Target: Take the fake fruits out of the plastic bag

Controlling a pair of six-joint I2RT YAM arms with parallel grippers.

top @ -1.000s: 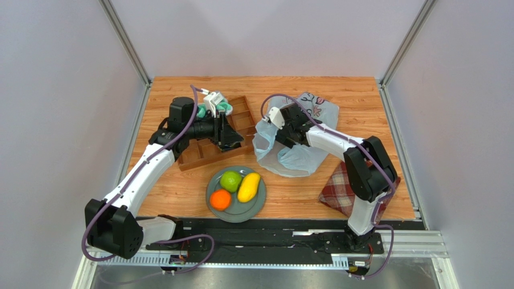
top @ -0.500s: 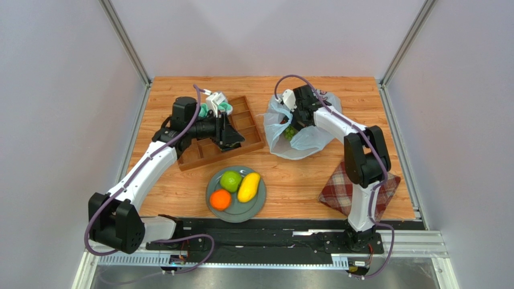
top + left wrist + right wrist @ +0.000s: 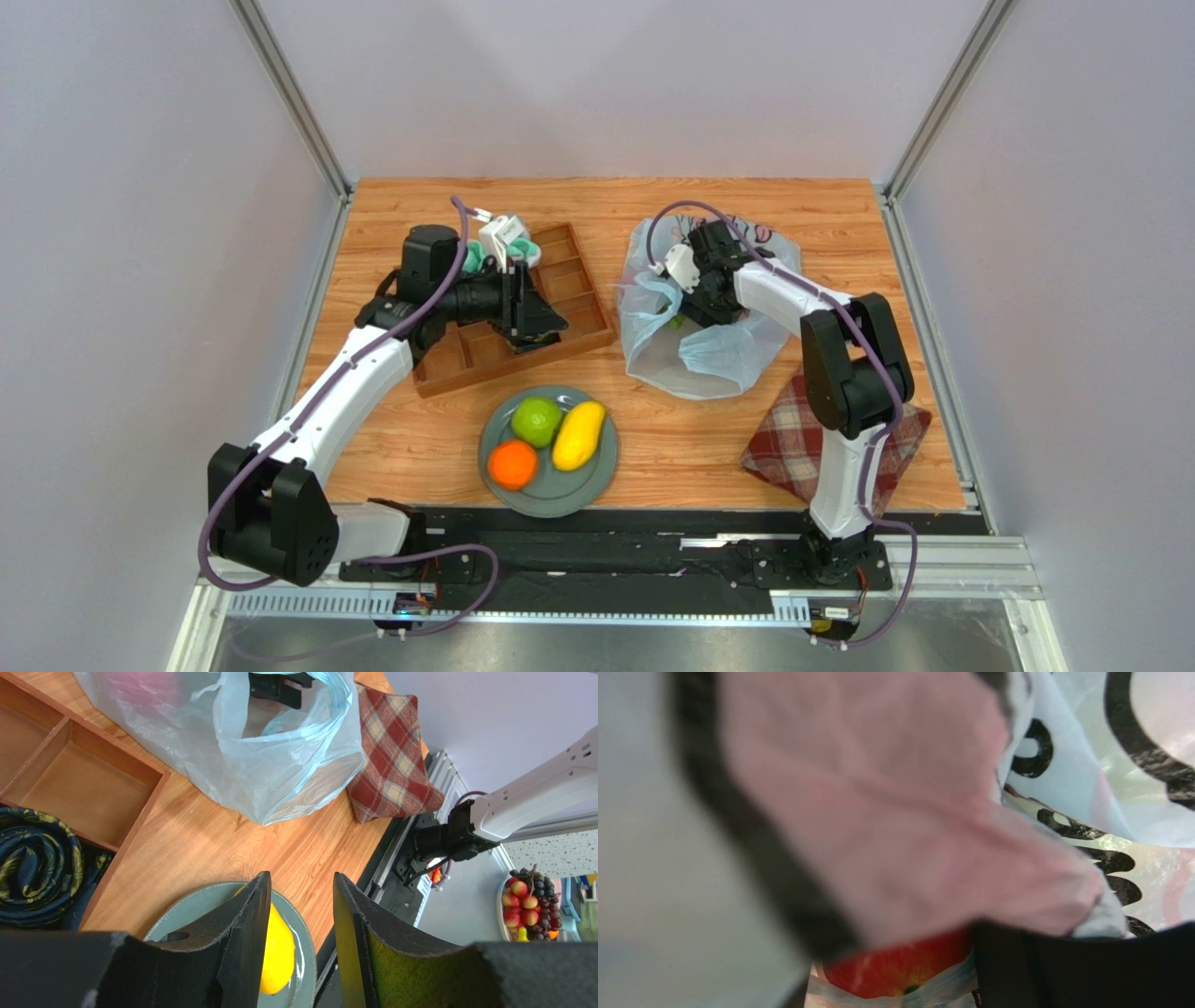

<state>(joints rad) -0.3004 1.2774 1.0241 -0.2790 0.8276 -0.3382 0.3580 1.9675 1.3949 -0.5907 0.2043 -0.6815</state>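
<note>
Wooden table: the bag sits at one o'clock from the plate, my right gripper buried in it near a red apple, jaws unreadable. Left gripper hangs half-spread, empty. I risk pinching film and dragging the bag.

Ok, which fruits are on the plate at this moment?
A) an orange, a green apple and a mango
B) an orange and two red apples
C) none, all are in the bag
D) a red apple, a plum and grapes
A: the top view shows the orange, the green apple and the mango lying together on the plate.
</note>
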